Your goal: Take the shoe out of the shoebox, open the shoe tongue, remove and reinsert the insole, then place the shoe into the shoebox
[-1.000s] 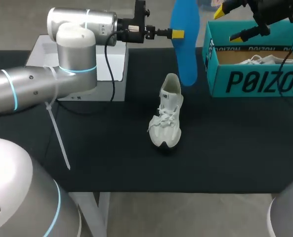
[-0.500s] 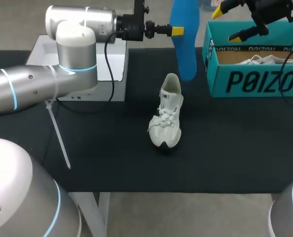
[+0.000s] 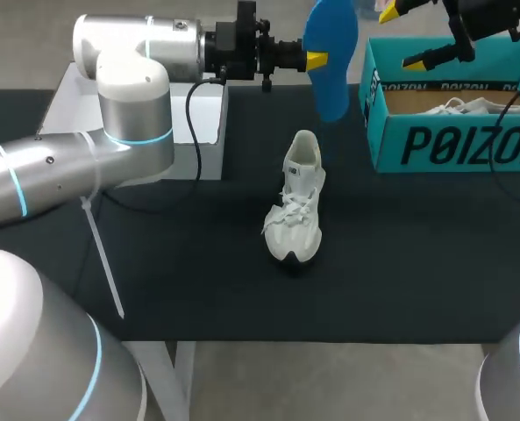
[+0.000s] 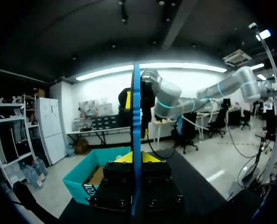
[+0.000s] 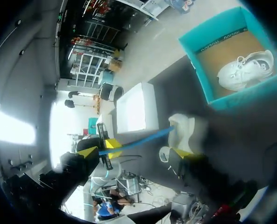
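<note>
A blue insole (image 3: 331, 54) hangs upright in the air behind the white shoe (image 3: 296, 198), with my left gripper (image 3: 318, 60) shut on its edge. The shoe stands on the black mat, toe toward the front. In the left wrist view the insole (image 4: 136, 121) shows edge-on between the yellow tips (image 4: 136, 157). My right gripper (image 3: 402, 38) stands open above the back left corner of the teal shoebox (image 3: 452, 145), holding nothing. From the right wrist view, the gripper (image 5: 141, 154) looks down on the insole (image 5: 143, 140), the shoe (image 5: 185, 127) and the shoebox (image 5: 238, 95).
A second white shoe (image 3: 466, 107) lies inside the shoebox, also seen in the right wrist view (image 5: 243, 70). A white flat box (image 3: 198, 118) sits at the back left of the mat, under my left arm.
My left gripper has lifted the insole higher and slightly away from the shoe. My right gripper has edged upward, still open.
</note>
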`<act>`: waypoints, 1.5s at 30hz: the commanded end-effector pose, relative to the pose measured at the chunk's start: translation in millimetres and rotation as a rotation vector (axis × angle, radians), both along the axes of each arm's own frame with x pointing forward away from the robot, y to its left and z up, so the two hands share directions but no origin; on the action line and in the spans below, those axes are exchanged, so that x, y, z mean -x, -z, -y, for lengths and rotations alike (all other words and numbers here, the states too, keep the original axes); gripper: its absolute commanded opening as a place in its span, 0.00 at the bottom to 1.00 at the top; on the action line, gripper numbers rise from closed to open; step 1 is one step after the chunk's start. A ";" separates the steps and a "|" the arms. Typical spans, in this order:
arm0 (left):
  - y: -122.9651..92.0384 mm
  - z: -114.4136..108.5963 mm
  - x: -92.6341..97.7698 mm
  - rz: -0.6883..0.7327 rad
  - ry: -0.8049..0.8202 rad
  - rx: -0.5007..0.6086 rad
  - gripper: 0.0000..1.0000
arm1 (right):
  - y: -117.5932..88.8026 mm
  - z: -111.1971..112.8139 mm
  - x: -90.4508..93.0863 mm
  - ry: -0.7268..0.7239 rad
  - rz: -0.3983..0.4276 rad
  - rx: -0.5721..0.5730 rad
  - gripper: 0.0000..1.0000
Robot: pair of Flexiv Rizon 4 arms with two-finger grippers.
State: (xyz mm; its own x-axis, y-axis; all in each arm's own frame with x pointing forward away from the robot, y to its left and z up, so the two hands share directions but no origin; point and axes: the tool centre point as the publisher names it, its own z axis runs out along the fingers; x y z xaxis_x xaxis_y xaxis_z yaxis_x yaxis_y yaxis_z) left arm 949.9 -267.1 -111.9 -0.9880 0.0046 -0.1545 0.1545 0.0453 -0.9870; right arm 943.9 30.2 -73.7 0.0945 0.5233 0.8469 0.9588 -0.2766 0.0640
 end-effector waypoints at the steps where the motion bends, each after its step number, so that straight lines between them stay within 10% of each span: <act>1: 3.2 -2.0 5.7 0.440 -0.007 0.001 0.00 | 10.0 3.8 -2.7 -0.006 -0.003 -0.034 1.00; 19: -23.4 3.6 23.1 1.383 -0.142 -0.010 0.00 | 14.7 7.1 -8.6 -0.004 -0.049 -0.130 1.00; 30: -0.1 3.5 23.7 1.698 0.023 -0.150 0.00 | 16.2 3.8 -4.1 -0.050 -0.054 -0.239 1.00; 45: -2.6 2.3 12.1 1.756 0.067 -0.185 0.00 | 16.9 -23.4 0.3 -0.012 0.120 -0.282 1.00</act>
State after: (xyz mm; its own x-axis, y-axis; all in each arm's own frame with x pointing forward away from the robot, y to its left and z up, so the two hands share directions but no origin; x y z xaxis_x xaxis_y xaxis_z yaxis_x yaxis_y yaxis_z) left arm 933.2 -270.3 -113.4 0.0940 0.1026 -0.9903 0.9874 0.1179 0.1059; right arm 946.6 49.8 -83.9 -0.0081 0.2931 0.9561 0.9591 -0.2684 0.0904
